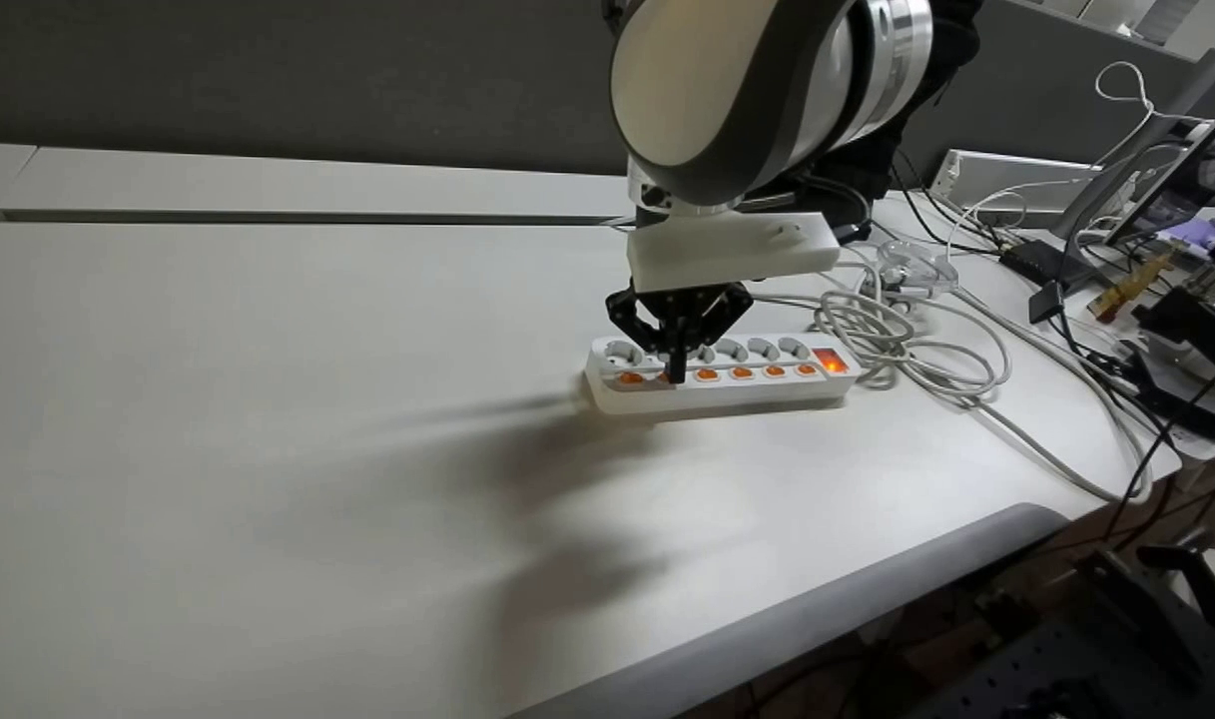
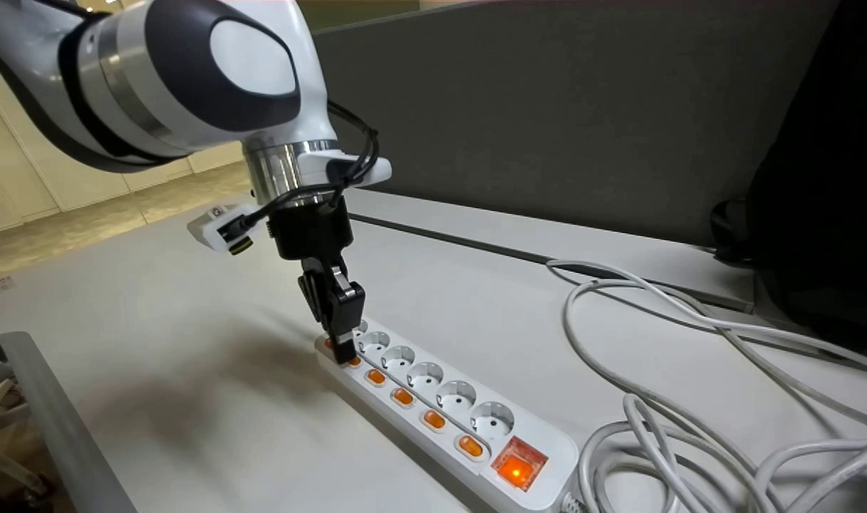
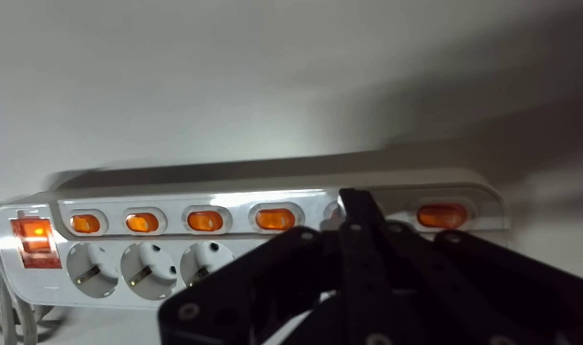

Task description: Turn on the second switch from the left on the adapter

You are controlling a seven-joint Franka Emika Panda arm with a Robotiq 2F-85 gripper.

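Gripper (image 1: 676,372) closed and empty, we seem lined up at the second orange rocker switch (image 2: 355,361) from the left end of the six-socket power strip (image 1: 727,401), the press probably left to do, though contact and setting we cannot tell.

The arm (image 2: 191,107), at the upper left of an exterior view, is glossy white with a dark grey panel (image 2: 180,50), a pale rounded cap (image 2: 253,57) and a silvery collar (image 2: 269,174). Black cables (image 2: 367,155) loop past the collar to a small white box (image 2: 212,226) with a yellow stripe (image 2: 241,246). The gripper (image 2: 344,353) is black with shiny bits (image 2: 342,278), small round screws (image 3: 188,311) showing at the bottom of the wrist view.
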